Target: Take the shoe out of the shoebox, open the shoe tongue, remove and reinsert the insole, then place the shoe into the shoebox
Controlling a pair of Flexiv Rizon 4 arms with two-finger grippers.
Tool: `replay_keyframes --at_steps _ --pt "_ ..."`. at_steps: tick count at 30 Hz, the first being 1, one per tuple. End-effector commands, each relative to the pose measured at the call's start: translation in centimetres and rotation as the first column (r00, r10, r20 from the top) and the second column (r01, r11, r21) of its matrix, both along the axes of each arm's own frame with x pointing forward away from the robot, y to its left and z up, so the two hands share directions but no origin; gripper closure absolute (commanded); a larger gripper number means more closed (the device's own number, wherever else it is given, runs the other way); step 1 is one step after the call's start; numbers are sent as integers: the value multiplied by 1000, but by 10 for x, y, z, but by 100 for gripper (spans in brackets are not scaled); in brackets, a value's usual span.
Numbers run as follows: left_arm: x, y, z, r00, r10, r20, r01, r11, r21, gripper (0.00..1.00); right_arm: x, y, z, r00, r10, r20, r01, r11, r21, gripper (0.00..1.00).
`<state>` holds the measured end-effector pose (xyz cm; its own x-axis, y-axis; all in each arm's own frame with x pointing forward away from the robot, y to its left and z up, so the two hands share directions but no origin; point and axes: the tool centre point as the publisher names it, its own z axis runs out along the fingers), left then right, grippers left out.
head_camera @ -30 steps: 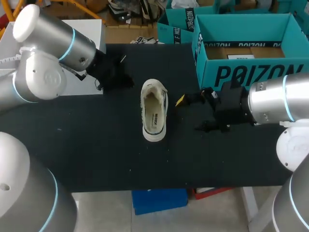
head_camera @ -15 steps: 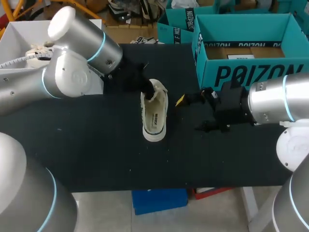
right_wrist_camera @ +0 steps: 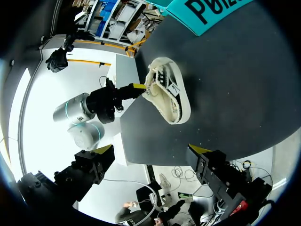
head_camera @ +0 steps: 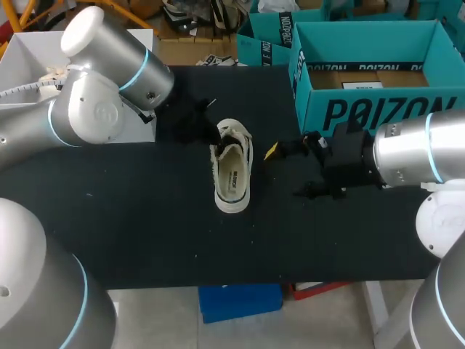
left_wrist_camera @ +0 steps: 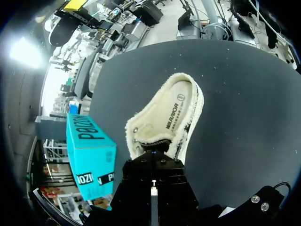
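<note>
A white shoe [head_camera: 232, 174] lies on the black table mat, its fleecy insole [head_camera: 231, 174] showing and its heel toward the front edge. My left gripper [head_camera: 220, 136] is at the shoe's far end, shut and empty by the shoe tongue [left_wrist_camera: 151, 142]; its own fingertips are hidden in the left wrist view. From the right wrist view one yellow tip of the left gripper [right_wrist_camera: 139, 86] meets the shoe [right_wrist_camera: 167, 96] at its lace end. My right gripper [head_camera: 288, 173] [right_wrist_camera: 151, 150] stands open, empty, just right of the shoe. The teal shoebox [head_camera: 378, 109] [left_wrist_camera: 91, 150] is open at the back right.
A second teal box [head_camera: 263, 40] stands behind the table's far edge, left of the shoebox. A white bin [head_camera: 25, 54] is at the far left. Bare black mat [head_camera: 145, 225] runs from the shoe to the front edge.
My left arm swung in from the back left to the shoe's far end, then drew back a little to the left. The right arm kept still.
</note>
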<state>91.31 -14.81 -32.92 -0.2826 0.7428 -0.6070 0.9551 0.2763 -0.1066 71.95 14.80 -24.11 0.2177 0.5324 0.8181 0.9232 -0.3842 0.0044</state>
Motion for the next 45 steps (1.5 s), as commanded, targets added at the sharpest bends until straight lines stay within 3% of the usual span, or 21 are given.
replay_keyframes --at_steps 1,10,12,14,16,17,18,19,22,28,33,41,45 --pt "-3 13 21 1000 4 24 -4 1000 7 100 0 1 0 1000 -1 0 1 1000 -2 0" --pt "-2 25 30 997 -6 75 3 999 37 100 0 1 0 1000 -1 0 1 1000 -2 0" --pt "-5 33 31 996 -9 87 5 999 46 93 0 1 0 1000 -1 0 1 1000 -2 0" --pt "-7 40 33 995 -16 100 9 998 62 83 0 1 0 1000 -1 0 1 1000 -2 0" --pt "-12 50 34 994 -18 106 10 997 75 56 0 1 0 1000 -1 0 1 1000 -2 0" --pt "-13 54 35 994 -19 112 10 997 80 51 0 1 0 1000 -1 0 1 1000 -2 0" --pt "-14 59 37 994 -20 112 10 997 81 29 0 1 0 1000 -1 0 1 1000 -2 0" --pt "-16 62 38 993 -22 112 13 997 82 16 0 1 0 1000 -1 0 1 1000 -2 0" --pt "-20 72 40 989 -43 140 27 993 111 4 0 1 0 1000 -1 0 1 1000 -2 0" --pt "-29 85 38 980 -133 147 104 976 190 0 0 1 0 1000 -1 0 1 1000 -2 0" --pt "-37 92 38 982 -145 118 122 975 184 0 0 1 0 1000 -1 0 1 1000 -2 0" --pt "-48 105 50 995 -85 58 80 994 80 0 0 1 0 1000 -1 0 1 1000 -2 0" --pt "-48 116 53 996 76 -51 -75 997 30 0 0 1 0 1000 -1 0 1 1000 -2 0"
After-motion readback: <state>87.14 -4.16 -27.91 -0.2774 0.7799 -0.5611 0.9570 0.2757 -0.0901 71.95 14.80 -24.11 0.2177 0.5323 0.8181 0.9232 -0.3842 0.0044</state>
